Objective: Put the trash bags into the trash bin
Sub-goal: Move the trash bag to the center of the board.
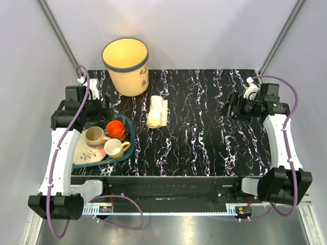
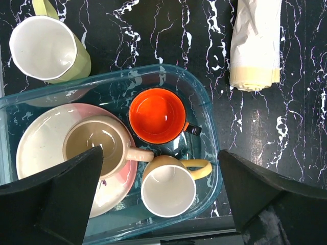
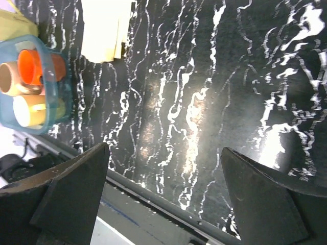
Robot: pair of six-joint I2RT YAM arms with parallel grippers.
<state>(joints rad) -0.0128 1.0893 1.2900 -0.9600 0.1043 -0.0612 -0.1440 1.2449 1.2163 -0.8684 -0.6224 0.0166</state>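
Both jaws wide open, seemingly empty

A black, white-veined marble-look table [image 1: 194, 132] stands between plain pale grey walls [image 1: 204, 30], evenly lit.

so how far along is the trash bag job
Nothing done yet: the trash bags lie bundled on the table beside the trash bin, which looks empty. Nothing in hand: the left end effector and right end effector are both open and empty. Still to do: pick up the bundle and put it in the bin.
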